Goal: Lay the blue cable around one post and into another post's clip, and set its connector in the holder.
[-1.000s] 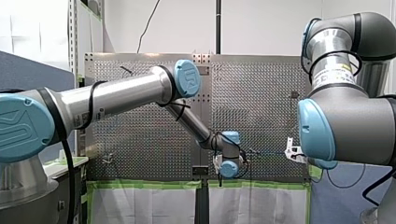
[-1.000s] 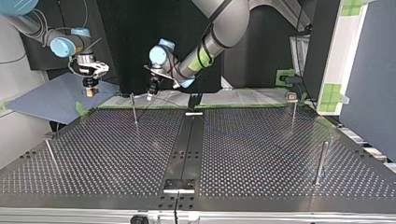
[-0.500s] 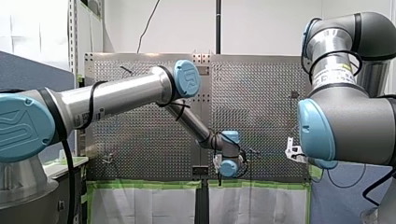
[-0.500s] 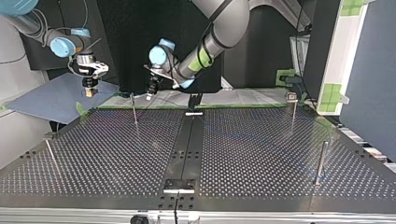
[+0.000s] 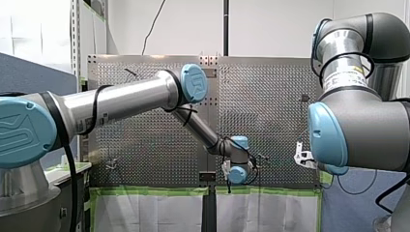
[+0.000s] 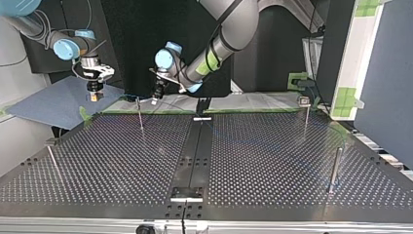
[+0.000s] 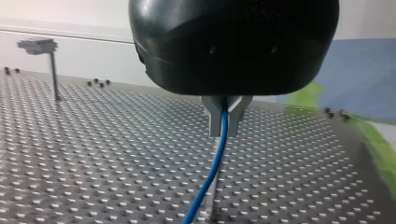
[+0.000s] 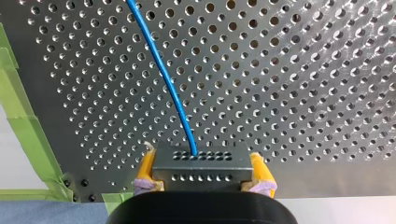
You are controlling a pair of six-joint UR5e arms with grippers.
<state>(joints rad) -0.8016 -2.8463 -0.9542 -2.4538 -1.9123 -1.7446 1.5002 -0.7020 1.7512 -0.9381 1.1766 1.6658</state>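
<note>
While the right gripper pinches the dark grey perforated connector block between its yellow pads, the thin blue cable runs out ahead of it over the perforated metal table. The left gripper has its metal fingers (shut tight) clamped on that cable, which trails below them; both grippers hang upper left in the top view.

No text can be read; the label on the right arm is too small to make out.

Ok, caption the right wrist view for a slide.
Right gripper clamps the connector, blue cable arcing over the perforated table.
</note>
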